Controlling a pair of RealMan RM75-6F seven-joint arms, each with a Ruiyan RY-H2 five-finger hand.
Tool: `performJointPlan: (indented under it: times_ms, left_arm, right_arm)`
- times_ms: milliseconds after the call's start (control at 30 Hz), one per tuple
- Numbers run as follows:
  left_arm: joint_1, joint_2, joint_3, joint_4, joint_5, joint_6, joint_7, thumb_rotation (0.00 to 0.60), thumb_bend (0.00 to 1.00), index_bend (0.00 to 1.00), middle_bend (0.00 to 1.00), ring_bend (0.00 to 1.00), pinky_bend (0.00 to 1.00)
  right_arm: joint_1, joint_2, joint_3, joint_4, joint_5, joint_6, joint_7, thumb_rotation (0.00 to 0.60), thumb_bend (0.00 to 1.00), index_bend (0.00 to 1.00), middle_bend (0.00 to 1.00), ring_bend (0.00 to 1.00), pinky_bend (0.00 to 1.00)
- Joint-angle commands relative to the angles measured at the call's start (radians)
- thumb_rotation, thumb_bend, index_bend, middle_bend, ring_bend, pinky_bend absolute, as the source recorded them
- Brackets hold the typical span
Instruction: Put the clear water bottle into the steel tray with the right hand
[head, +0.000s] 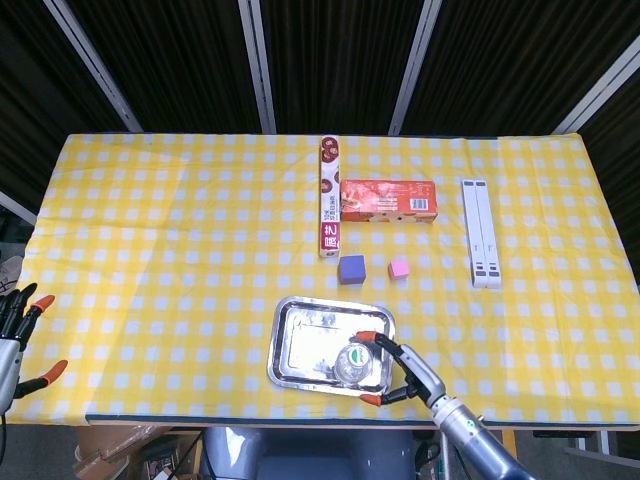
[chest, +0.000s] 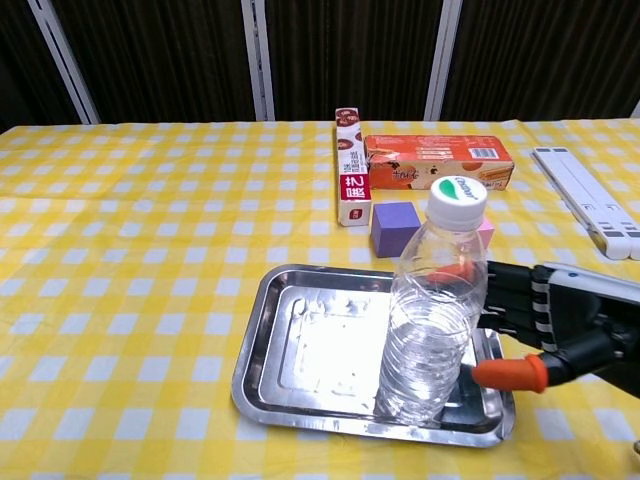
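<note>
1. Right, a table draped in yellow-and-white check cloth fills the head view, with dark slatted panels and pale diagonal bars behind its far edge.
2. Near the front edge sits the steel tray, shiny and rectangular, and the clear water bottle stands upright inside it, toward the tray's right end, white cap with a green mark on top.
3. Over to the right hand: it is beside the bottle's right side with its fingers spread, orange fingertips apart, nothing in its grasp; the chest view cannot settle whether a fingertip touches the plastic.
4. Far left, the left hand hangs off the table's edge, fingers apart, holding nothing.
5. Behind the tray: a purple cube and a pink cube near each other, then a long red-and-white box lying beside an orange carton.
6. Well to the right lies a white strip-shaped item, lengthwise on the cloth.
</note>
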Motion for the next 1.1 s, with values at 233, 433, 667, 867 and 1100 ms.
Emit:
performJointPlan:
  times_ms: [233, 433, 667, 867, 1100]
  left_arm:
    - [0.001, -0.002, 0.001, -0.001, 0.001, 0.001, 0.007, 0.6, 0.22, 0.13, 0.0, 0.0, 0.0]
    - [0.002, -0.004, 0.002, -0.003, 0.002, 0.003, 0.013, 0.6, 0.22, 0.13, 0.0, 0.0, 0.0]
    - [0.005, -0.005, 0.004, -0.004, 0.006, 0.006, 0.02, 0.6, 0.22, 0.13, 0.0, 0.0, 0.0]
    - [0.006, -0.003, 0.003, -0.004, 0.005, 0.009, 0.014, 0.6, 0.22, 0.13, 0.0, 0.0, 0.0]
    - [0.011, 0.005, 0.002, -0.003, 0.0, 0.015, -0.006, 0.6, 0.22, 0.13, 0.0, 0.0, 0.0]
  right_arm:
    - [0.05, 0.315, -0.185, 0.17, -0.273, 0.173, 0.139, 0.6, 0.12, 0.2, 0.13, 0.0, 0.0]
    - [-0.126, 0.308, -0.096, 0.129, -0.048, 0.32, -0.454, 0.6, 0.12, 0.2, 0.13, 0.0, 0.0]
    - [-0.253, 0.202, -0.025, 0.164, 0.098, 0.506, -0.914, 0.6, 0.12, 0.2, 0.13, 0.0, 0.0]
    - [-0.292, 0.12, 0.011, 0.27, 0.106, 0.612, -1.081, 0.6, 0.12, 0.2, 0.12, 0.0, 0.0]
    - [-0.328, 0.105, 0.032, 0.29, 0.14, 0.669, -1.253, 0.6, 0.12, 0.2, 0.09, 0.0, 0.0]
